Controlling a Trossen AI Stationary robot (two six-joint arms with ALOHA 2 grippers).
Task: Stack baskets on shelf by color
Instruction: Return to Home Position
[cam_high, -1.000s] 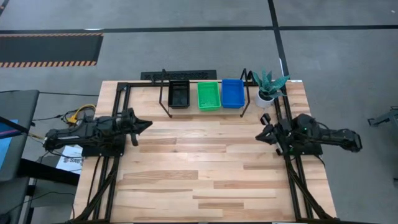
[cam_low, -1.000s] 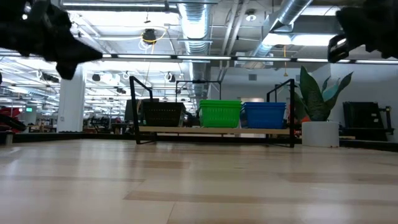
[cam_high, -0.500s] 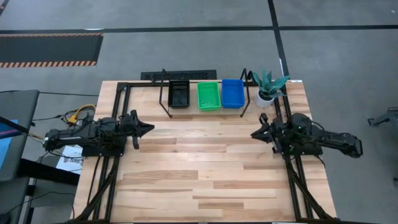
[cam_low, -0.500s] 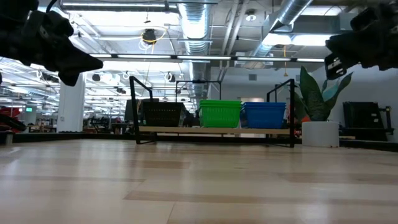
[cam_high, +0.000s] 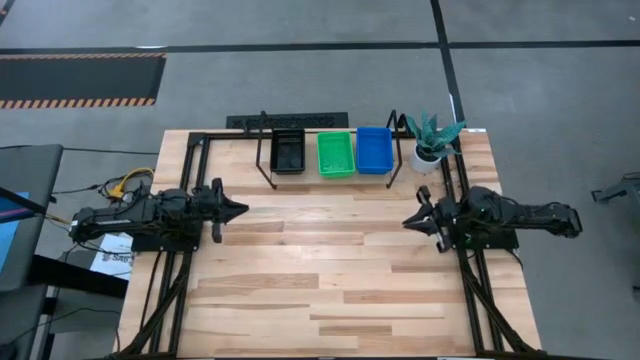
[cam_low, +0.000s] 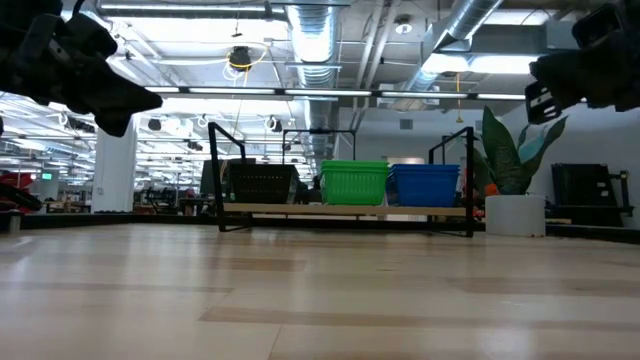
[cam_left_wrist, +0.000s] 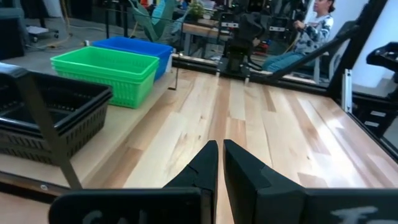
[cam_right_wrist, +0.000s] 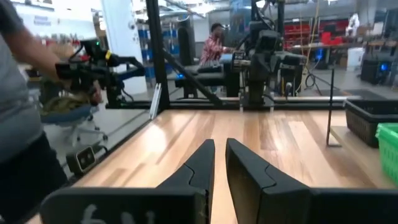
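We see the left gripper (cam_left_wrist: 220, 144) with jaws together, empty, over the table's (cam_high: 330, 270) left side. The right gripper (cam_right_wrist: 219, 142), jaws likewise together, faces it from the right. Behind, the shelf (cam_low: 345, 209) carries black baskets (cam_high: 288, 152), green baskets (cam_high: 336, 154) and blue baskets (cam_high: 375, 149) side by side.

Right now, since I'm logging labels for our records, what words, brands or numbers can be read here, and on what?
No text reads clearly.
White sheet: dark print, too small to read.
Left end effector: raised marks on its bar, blurred.
Right end effector: raised marks on its bar, blurred.
Baskets and shelf: no lettering visible.
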